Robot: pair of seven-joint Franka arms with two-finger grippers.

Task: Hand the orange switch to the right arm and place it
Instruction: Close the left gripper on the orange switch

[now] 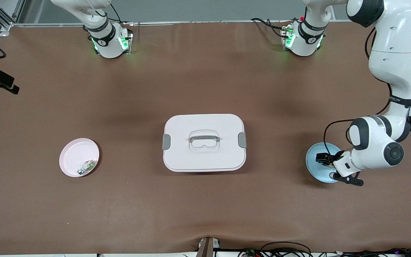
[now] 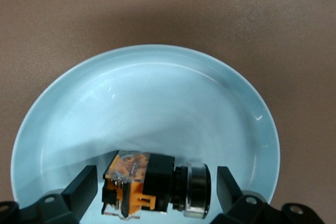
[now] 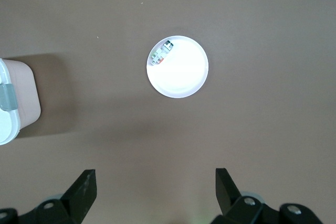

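Note:
The orange switch lies on its side in the light blue plate. It has a black body, orange rear parts and a silver ring round its cap end. My left gripper is open, with one finger on each side of the switch and a small gap at both. In the front view the left gripper is low over the blue plate at the left arm's end of the table. My right gripper is open and empty, high over the brown table. Its fingers show at the left edge of the front view.
A pink plate at the right arm's end holds a small green-white-silver part; both show in the right wrist view. A white lidded box with a handle and grey clips stands mid-table.

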